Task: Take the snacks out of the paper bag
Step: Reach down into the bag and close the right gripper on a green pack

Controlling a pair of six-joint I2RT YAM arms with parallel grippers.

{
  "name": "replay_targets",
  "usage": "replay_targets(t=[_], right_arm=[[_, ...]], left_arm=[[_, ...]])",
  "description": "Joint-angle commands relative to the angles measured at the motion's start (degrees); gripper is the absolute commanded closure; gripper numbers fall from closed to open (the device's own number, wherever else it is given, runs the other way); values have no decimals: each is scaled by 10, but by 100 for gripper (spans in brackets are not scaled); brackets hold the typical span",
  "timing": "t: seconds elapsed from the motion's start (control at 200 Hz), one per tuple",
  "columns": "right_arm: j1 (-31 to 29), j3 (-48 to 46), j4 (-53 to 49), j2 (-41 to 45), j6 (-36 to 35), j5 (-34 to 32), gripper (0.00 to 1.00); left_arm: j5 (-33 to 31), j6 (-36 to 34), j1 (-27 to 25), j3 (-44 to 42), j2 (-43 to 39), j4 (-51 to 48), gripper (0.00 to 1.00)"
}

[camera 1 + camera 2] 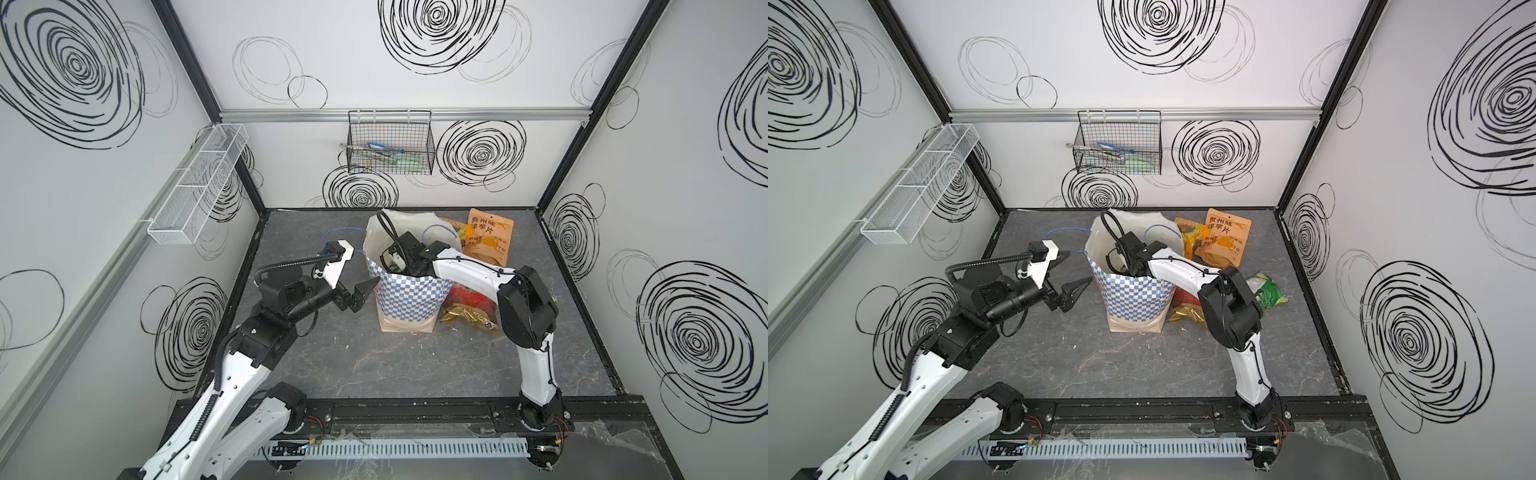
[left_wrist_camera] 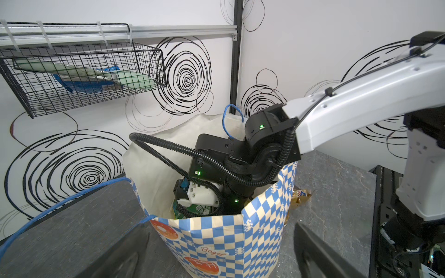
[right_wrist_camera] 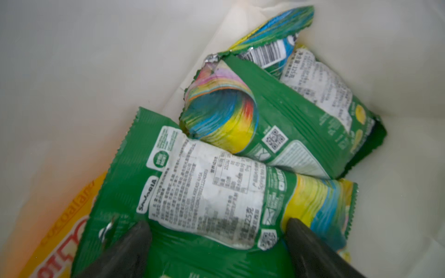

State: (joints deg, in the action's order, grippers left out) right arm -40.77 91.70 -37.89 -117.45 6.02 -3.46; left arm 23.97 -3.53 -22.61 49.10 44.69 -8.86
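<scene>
Three green packets (image 3: 204, 192) lie at the bottom of the paper bag (image 1: 409, 299). My right claw (image 3: 216, 227) is down inside it, with its two fingers spread wide over the nearest packet and gripping nothing. On that packet I see a white panel of small Chinese print and a QR code; another packet shows a barcode. Beside them is a yellow-orange bag (image 3: 60, 228) with letters that look like "Cocoaland". The paper bag stands upright about the middle of the worktop (image 1: 374, 365), and its blue checkered band carries the word "Bagel". My left claw (image 1: 363, 293) hangs open and empty just beside the bag's left side. Near the back edge lies an orange pouch (image 1: 488, 241) printed 贵州味 洋芋片. A red pouch (image 1: 469, 297) and a gold bag (image 1: 467, 318) lie just beside the bag's right side.
</scene>
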Motion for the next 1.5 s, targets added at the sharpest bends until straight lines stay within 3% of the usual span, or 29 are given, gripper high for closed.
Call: replay_targets(t=[0.0,0.23,0.5,0.755,1.496], right_arm=[[1,-41,19,-51,9,29,9],[0,-74,51,-79,20,68,19],[2,-61,47,-68,19,71,70],[2,-29,35,-25,20,66,99],[16,100,0,72,34,41,100]], left_arm=[[6,4,-1,-4,0,33,4],[13,3,-1,-4,1,32,4],[12,2,-2,-3,1,32,4],[12,2,-2,-4,0,32,4],[12,1,-4,-2,0,29,4]])
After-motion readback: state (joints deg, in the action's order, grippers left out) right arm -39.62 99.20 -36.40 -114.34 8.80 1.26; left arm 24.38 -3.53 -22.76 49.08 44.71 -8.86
